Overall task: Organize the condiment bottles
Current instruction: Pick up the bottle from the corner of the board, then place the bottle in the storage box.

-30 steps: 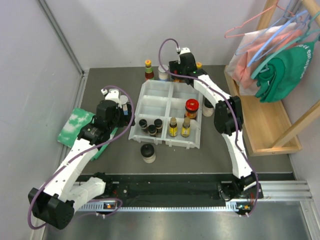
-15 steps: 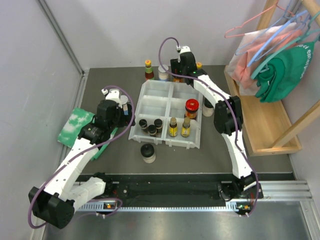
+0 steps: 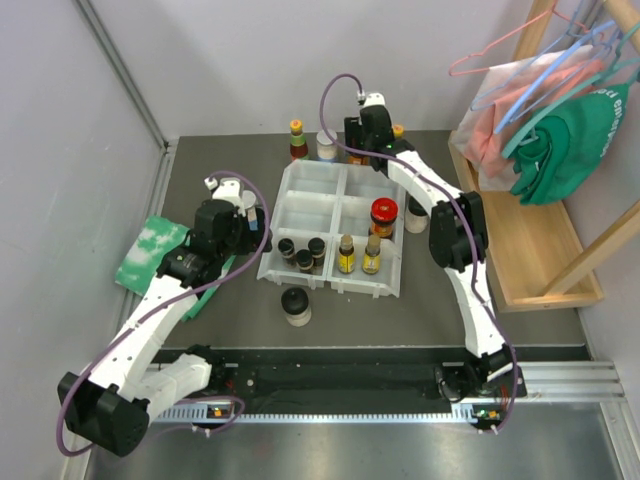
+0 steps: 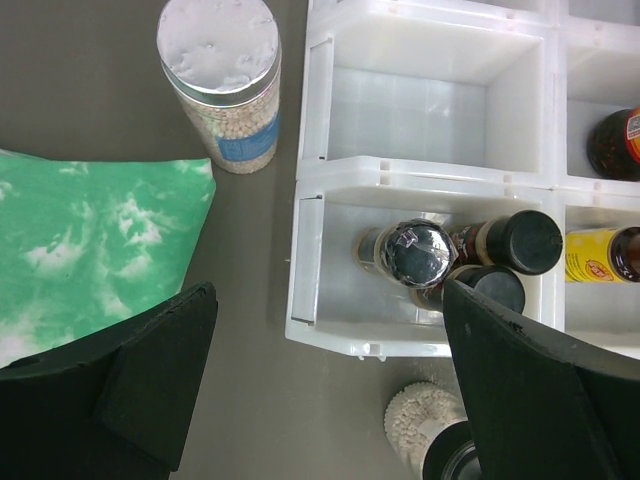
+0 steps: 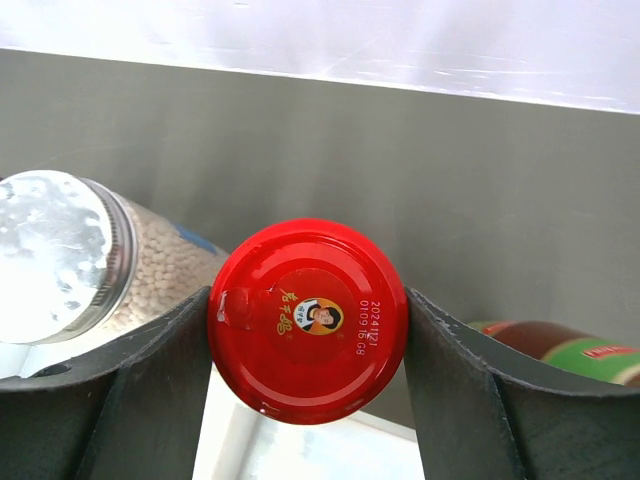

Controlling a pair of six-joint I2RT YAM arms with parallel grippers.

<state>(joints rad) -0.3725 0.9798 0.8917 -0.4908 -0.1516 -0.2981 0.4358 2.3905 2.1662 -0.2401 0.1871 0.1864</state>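
In the right wrist view a red-lidded jar sits between my right gripper's fingers, both pads pressed against the lid's rim. From above, the right gripper hangs behind the white tray and hides that jar. My left gripper is open over the tray's front left corner, holding nothing. Below it are three dark spice jars, a pale-lidded jar left of the tray and a black-capped jar in front. The tray also holds another red-lidded jar and two yellow sauce bottles.
A green-white cloth lies at the left. Behind the tray stand a yellow-green-capped bottle, a pale-lidded jar and an orange-capped bottle. A black-lidded jar stands right of the tray. A wooden rack with hangers is at the right.
My right gripper's fingers have closed in on the red lid, and the gripper has shifted slightly right. The left arm has stayed still.
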